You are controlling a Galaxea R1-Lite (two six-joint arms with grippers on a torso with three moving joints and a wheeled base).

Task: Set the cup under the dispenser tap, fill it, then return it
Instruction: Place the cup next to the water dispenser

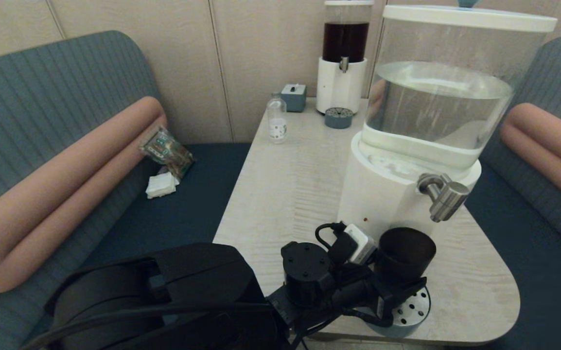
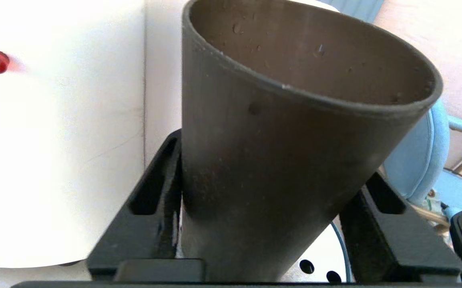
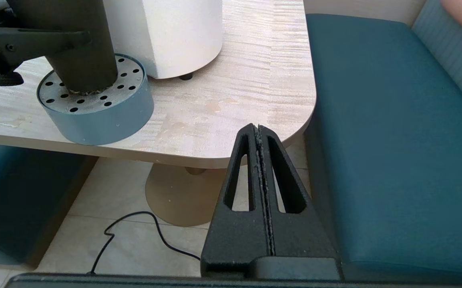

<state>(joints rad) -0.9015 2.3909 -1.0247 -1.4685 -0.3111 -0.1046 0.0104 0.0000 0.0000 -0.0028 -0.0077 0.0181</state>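
The dark brown cup (image 1: 404,253) stands upright on a round blue-grey perforated drip tray (image 1: 414,306) at the table's near edge, against the big dispenser's white base (image 1: 377,194). The steel tap (image 1: 443,194) juts out above, a little to the right of the cup's mouth. My left gripper (image 2: 275,160) is shut on the cup (image 2: 287,152), one black finger (image 2: 155,188) on each side of its lower wall. From the right wrist, the cup (image 3: 79,60) shows resting on the tray (image 3: 95,116). My right gripper (image 3: 258,128) is shut and empty, low beside the table's near right corner.
At the table's far end stand a smaller dark-liquid dispenser (image 1: 343,53), its small drip tray (image 1: 338,117), a clear labelled bottle (image 1: 276,119) and a blue-grey box (image 1: 293,97). Blue sofa seats flank the table; a snack packet (image 1: 166,150) and tissues (image 1: 161,184) lie left.
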